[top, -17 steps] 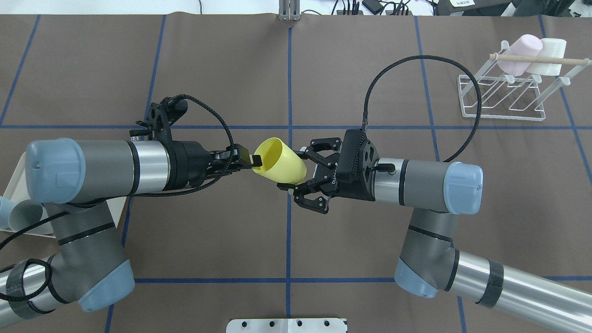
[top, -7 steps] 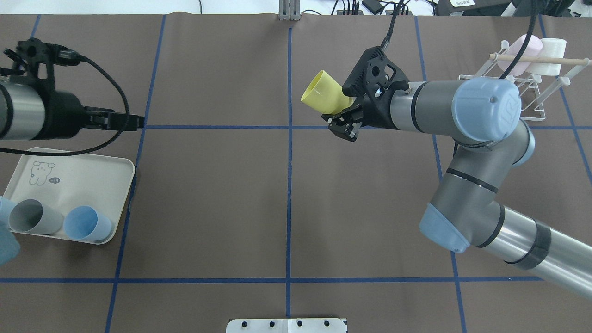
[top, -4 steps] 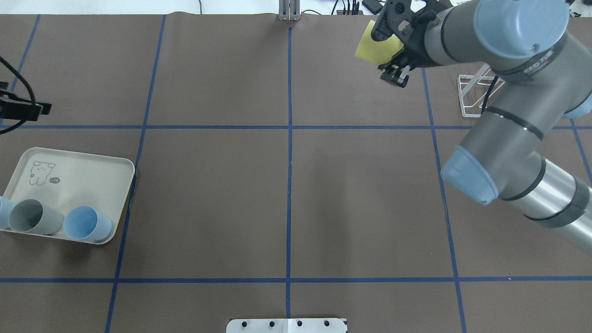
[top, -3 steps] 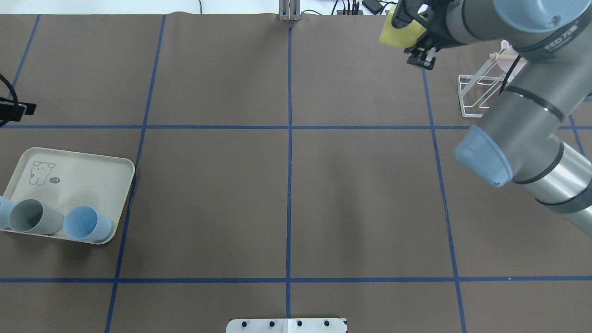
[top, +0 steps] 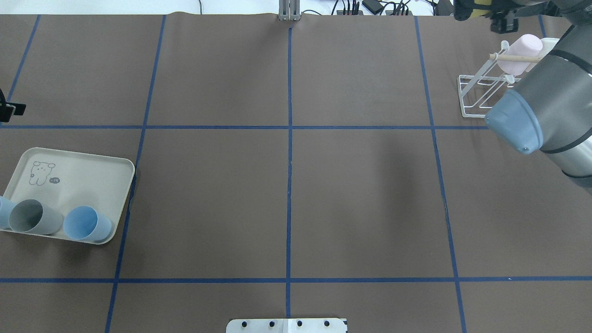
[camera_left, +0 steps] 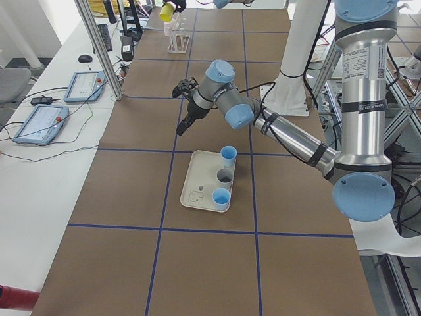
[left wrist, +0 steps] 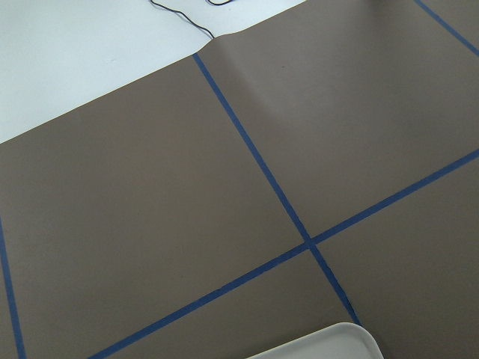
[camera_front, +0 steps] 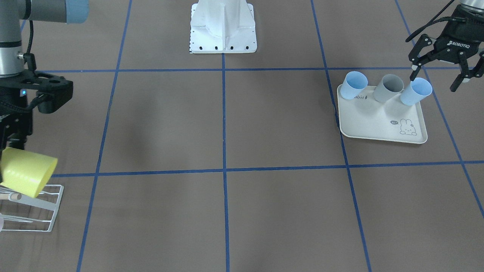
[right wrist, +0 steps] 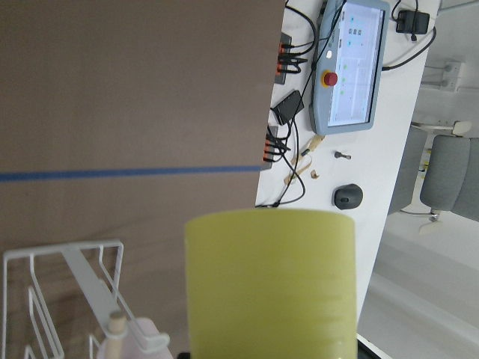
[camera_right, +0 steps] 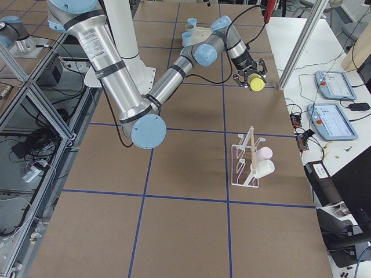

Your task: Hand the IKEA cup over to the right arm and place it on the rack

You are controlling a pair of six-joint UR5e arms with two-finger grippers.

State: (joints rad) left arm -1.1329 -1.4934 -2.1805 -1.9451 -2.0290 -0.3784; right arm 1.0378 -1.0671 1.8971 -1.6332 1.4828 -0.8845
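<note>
Though it's half hidden, the rack [top: 481, 90] seemingly holds two cups [top: 520, 51].

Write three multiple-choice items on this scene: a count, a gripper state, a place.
1. How many cups are on the tray? A one; B three; C five.
2. The left gripper is: A open and empty; B shut on a cup; C out of every view.
3. The yellow cup is: A on the tray; B in the left gripper; C held by the right gripper, off the rack.
Key: 1 B, two blue cups and a grey cup; 2 A, it stands spread with nothing in it; 3 C, the right wrist view shows it gripped.
</note>
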